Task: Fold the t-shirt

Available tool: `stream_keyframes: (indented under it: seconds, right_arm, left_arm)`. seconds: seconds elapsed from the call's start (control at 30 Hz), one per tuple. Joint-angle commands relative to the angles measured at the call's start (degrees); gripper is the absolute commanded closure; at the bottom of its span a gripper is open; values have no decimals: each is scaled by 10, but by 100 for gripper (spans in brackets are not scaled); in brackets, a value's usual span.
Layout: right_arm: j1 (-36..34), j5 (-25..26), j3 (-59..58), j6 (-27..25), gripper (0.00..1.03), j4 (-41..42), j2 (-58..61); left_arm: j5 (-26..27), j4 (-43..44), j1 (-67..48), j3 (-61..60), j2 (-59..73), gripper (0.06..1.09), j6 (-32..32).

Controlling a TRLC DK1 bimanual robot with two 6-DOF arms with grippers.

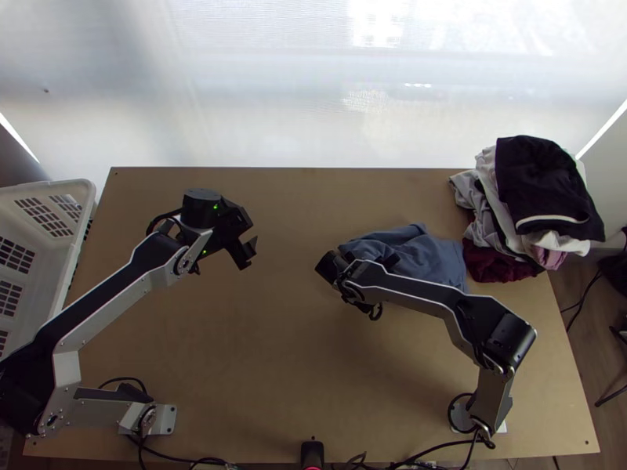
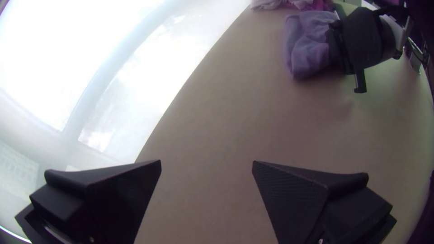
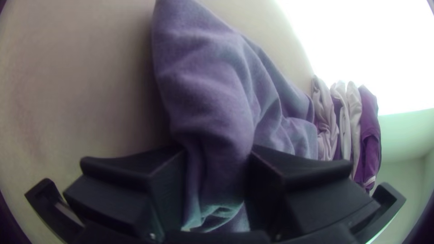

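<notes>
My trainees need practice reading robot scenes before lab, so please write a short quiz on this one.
1. Multiple choice: how does the blue cloth lie? (a) spread smooth (b) bunched (c) hanging over the table's edge
2. True or false: the right gripper has part of that cloth between its fingers.
3. Fill in the missing word: the left gripper has its fingers wide ____.

Key: 1 b; 2 true; 3 apart

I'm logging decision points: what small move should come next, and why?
Probably a gentle lift with the right tool: its fingers press a bunch of the blue-grey cloth from both sides, and the cloth lies crumpled, so raising it may start opening it out. The left tool hangs open, away from the cloth.
</notes>
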Motion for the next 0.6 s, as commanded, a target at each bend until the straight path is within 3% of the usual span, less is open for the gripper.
stream_keyframes:
  seconds: [0.0,0.03,0.1,0.23,0.4,0.5,0.57]
  right_arm:
    - [1,-23,10,-13,91,9,1]
    - [1,-52,12,-20,97,9,-4]
    - [1,-123,19,-36,100,8,-20]
    - [6,-156,56,-82,100,-4,-73]
    - [-14,-238,162,-95,100,-104,-128]
    - [-44,-264,225,-101,100,-155,-148]
    - [-55,-265,243,-133,100,-159,-163]
  left_arm:
    - [0,-3,16,-3,-11,11,14]
    - [0,-4,19,-3,-13,11,17]
    - [-1,-5,21,-3,-16,11,25]
    - [0,-5,30,-2,-25,11,38]
    - [-1,-18,36,1,-33,11,43]
    - [-1,-22,38,4,-39,11,43]
    - [-1,-34,41,9,-42,11,43]
